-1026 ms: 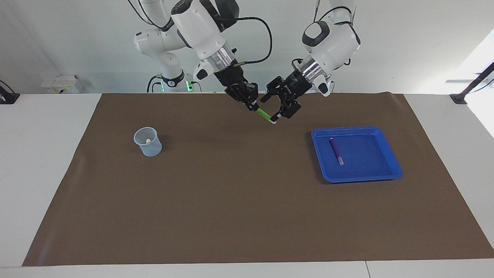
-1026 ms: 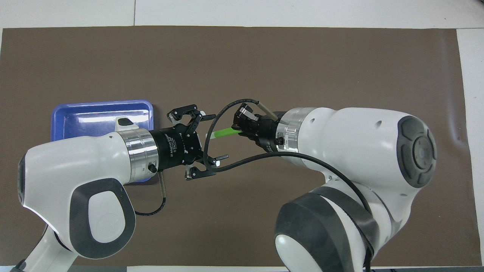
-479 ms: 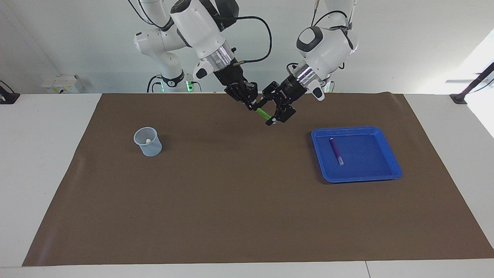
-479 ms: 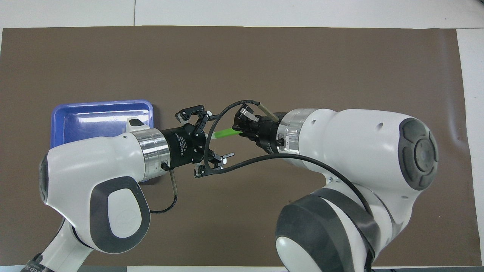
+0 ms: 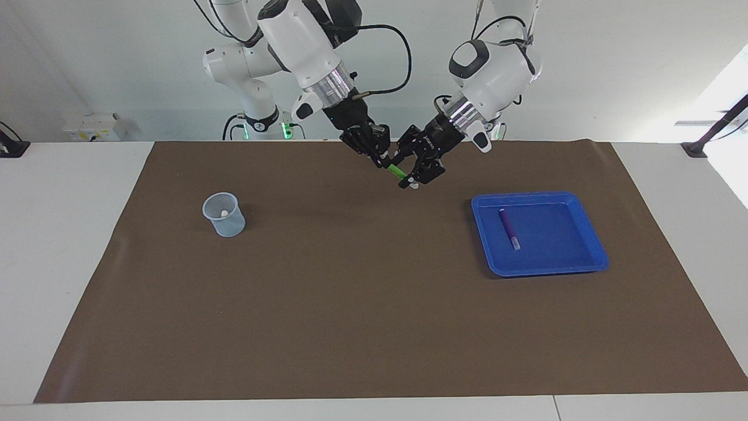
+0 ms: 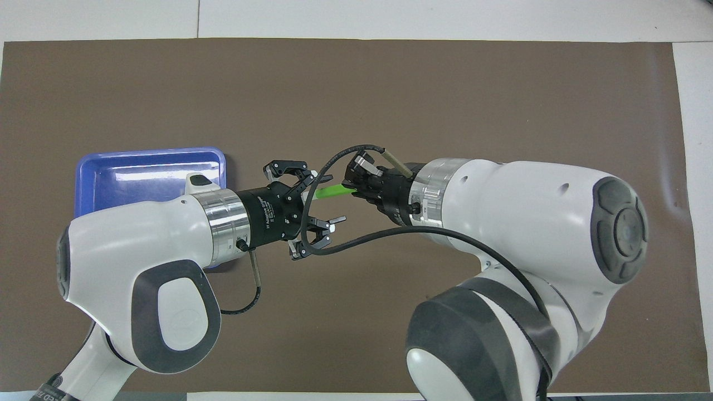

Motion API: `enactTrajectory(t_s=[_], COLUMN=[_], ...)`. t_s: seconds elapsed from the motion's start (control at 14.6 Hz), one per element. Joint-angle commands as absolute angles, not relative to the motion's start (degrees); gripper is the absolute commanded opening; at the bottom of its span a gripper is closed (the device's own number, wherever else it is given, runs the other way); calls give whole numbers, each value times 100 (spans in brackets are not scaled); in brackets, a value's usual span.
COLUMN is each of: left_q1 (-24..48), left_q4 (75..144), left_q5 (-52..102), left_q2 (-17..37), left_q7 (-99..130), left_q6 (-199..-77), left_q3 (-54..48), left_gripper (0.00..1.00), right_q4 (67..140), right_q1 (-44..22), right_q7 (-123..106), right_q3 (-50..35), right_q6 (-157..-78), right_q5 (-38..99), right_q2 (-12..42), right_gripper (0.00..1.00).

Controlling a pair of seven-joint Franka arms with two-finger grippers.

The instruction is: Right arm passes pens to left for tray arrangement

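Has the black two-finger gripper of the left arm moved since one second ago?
Yes. The left gripper moved away from the shallow blue plastic tray, toward the right arm's end, around the green pen.

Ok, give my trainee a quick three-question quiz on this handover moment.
1. True or false: the purple pen lies in the blue tray.
2. Which gripper is shut on the green pen? A: the right gripper. B: the left gripper. C: neither.
3. Fill the gap: the cup stands toward the ___ arm's end of the table.

Key: 1 true. 2 A: the right gripper holds the green pen in the air, and the left gripper's open fingers sit around its free end. 3 right.
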State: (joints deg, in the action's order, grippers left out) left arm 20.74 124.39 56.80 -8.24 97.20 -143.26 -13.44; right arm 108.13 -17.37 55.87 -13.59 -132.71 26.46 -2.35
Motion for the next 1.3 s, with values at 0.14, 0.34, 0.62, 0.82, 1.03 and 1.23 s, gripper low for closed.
enactTrajectory(t_s=[0.14, 0.34, 0.62, 0.82, 1.03, 1.23], left_q1=[2092, 2092, 2083, 2065, 2065, 1987], left_q4=[12445, 12437, 12393, 12393, 12393, 12393], left_q5=[5801, 5783, 5748, 5748, 5748, 5739], left_q2=[-896, -905, -888, -879, -879, -879], left_q7=[9606, 9606, 9598, 9475, 9492, 9483], left_q6=[-14177, -14159, -14159, -14168, -14186, -14177], left_q3=[-1274, -1274, -1266, -1248, -1239, -1239], left_gripper=[59, 41, 0, 0, 0, 0], right_q4=[10978, 10978, 10978, 10978, 10978, 10978], right_q1=[-1705, -1696, -1670, -1670, -1661, -1644], right_q7=[5370, 5370, 5273, 5273, 5273, 5291], right_q3=[-1354, -1354, -1362, -1354, -1362, -1354], right_q6=[-13386, -13386, -13377, -13377, -13377, -13325], right_q5=[2795, 2795, 2804, 2804, 2804, 2804], right_q2=[-360, -360, -360, -360, -360, -360], right_gripper=[0, 0, 0, 0, 3, 100])
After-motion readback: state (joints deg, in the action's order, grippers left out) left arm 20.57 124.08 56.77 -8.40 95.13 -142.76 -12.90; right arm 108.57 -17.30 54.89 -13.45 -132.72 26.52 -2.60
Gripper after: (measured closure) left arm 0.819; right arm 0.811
